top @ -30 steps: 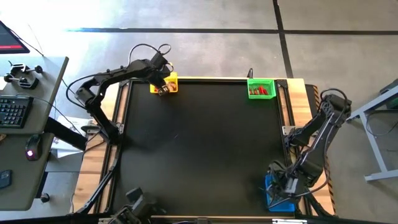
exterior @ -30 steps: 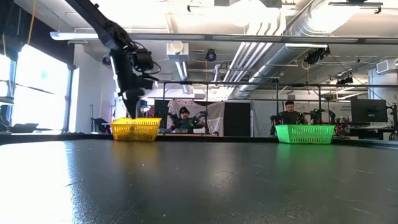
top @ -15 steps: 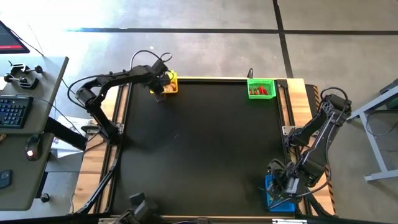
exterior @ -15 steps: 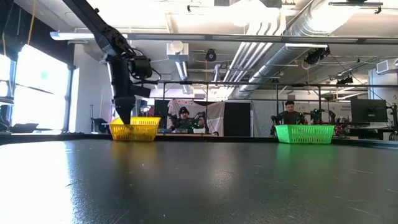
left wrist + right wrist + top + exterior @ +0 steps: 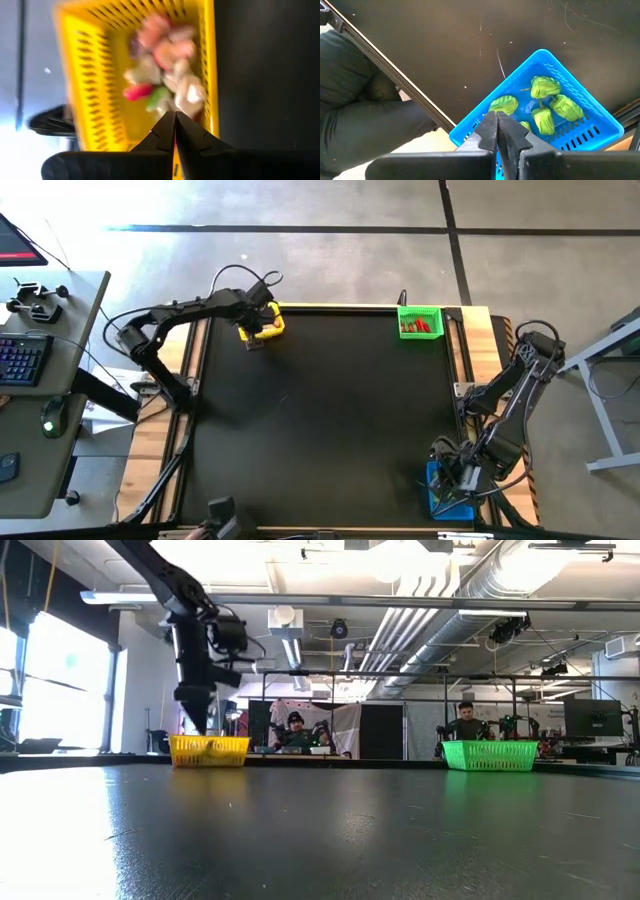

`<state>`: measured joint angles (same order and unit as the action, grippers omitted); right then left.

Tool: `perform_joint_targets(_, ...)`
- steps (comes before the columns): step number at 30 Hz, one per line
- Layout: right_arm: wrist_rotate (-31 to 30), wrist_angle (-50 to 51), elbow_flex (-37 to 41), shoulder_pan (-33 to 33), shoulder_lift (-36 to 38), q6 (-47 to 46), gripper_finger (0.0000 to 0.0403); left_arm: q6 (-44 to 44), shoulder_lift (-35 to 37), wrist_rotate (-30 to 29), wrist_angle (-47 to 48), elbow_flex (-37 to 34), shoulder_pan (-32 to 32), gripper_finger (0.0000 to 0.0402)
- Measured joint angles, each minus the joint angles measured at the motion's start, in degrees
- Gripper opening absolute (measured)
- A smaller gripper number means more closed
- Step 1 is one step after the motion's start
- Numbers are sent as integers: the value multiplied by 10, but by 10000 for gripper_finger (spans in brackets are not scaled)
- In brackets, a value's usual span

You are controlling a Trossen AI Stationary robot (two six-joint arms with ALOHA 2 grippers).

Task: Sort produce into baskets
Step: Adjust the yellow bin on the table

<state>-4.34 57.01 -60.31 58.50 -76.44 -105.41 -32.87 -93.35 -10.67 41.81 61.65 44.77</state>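
Produce (image 5: 165,80) lies heaped in the yellow basket (image 5: 264,321) at the table's (image 5: 330,430) far left corner, under the left gripper's (image 5: 175,122) pressed-together jaws. Only the right wrist view shows green chunks (image 5: 545,105) in the blue basket (image 5: 590,130), at the table's near right corner, below the closed right gripper (image 5: 497,125). Red pieces (image 5: 422,327) fill the green basket (image 5: 419,322) at the far right corner.

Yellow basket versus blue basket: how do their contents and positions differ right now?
The yellow basket holds a mixed heap of red, green and cream pieces; the blue basket holds only green chunks. Yellow sits at the table's far left corner, blue at the near right. Both are mesh, each with a shut pincer above it.
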Motion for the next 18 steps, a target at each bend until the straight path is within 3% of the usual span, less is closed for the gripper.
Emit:
perform_joint_targets(7, 0, 9, 0, 0, 0, 5, 0, 57, 12, 44, -117, 1, 10, 0)
perform_joint_targets(18, -11, 10, 0, 0, 0, 5, 0, 61, -56, 86, -159, 0, -13, 0)
